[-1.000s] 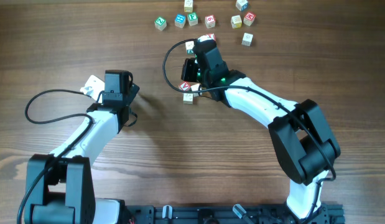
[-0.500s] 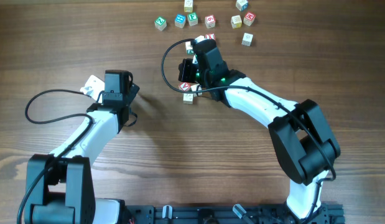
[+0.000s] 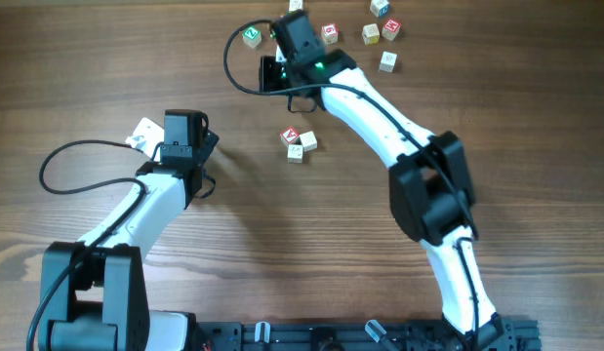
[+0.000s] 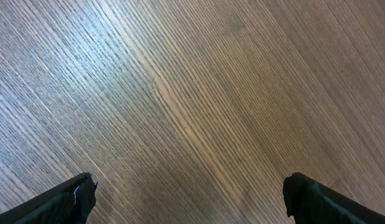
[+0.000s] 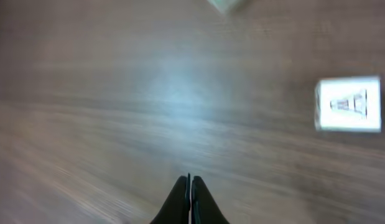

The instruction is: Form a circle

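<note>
Since a second ago the right arm (image 3: 380,107) has swung off the three-cube cluster (image 3: 297,143), stretching far forward. Nearest, the left gripper (image 4: 189,186) hangs splayed wide over bare table (image 4: 180,93). The cluster lies mid-table, untouched. Farthest, the right gripper (image 5: 190,182) is pinched closed and empty among the scattered cubes (image 3: 387,60).

overhead straight down on table (image 3: 87,58), wrist views close above wood, overlap hard to tell
</note>
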